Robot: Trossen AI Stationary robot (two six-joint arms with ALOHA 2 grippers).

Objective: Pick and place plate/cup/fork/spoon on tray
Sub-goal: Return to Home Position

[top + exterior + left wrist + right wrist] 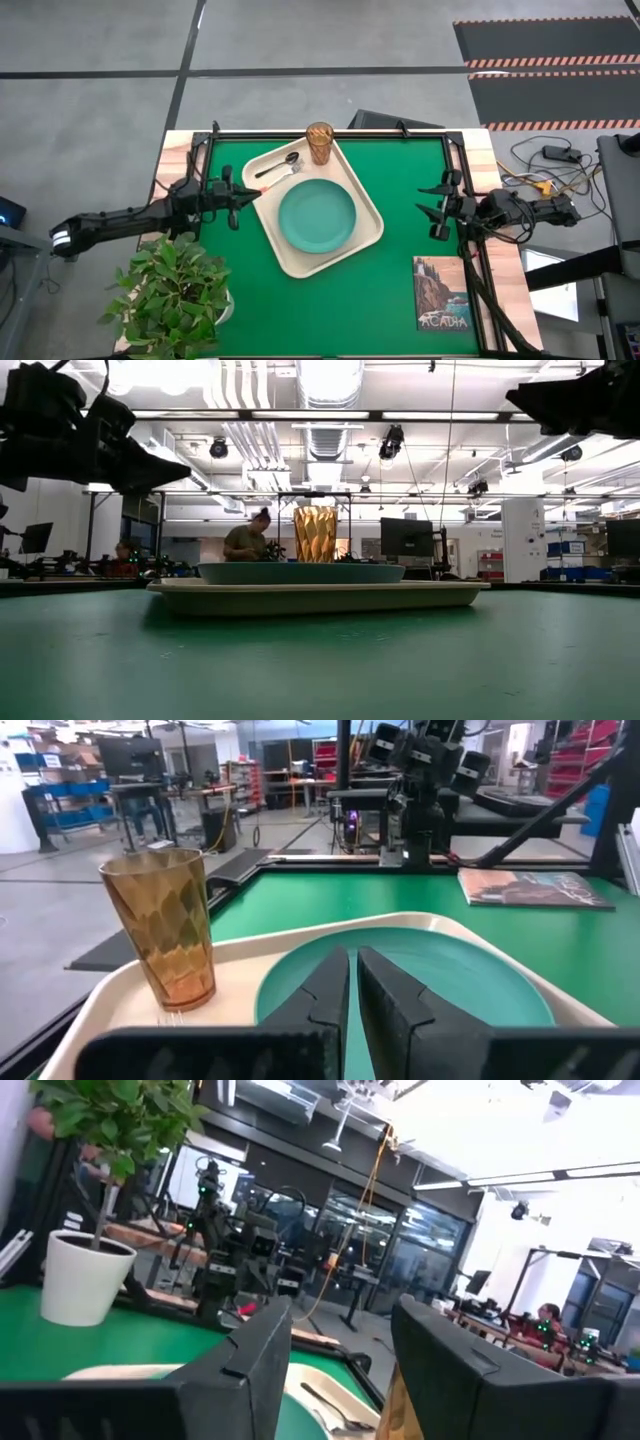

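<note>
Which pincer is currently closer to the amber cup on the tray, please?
Left. The left pincer sits just off the tray's left edge, a short way from the cup. The right pincer waits across the mat, clearly farther away.

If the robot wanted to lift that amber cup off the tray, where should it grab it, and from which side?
Probably around the ribbed wall, near mid-height. The cup stands upright in a corner of the tray, with the spoon and plate on its inner side. Coming level from outside the tray, over the rim, looks least obstructed; the left gripper is nearest.
</note>
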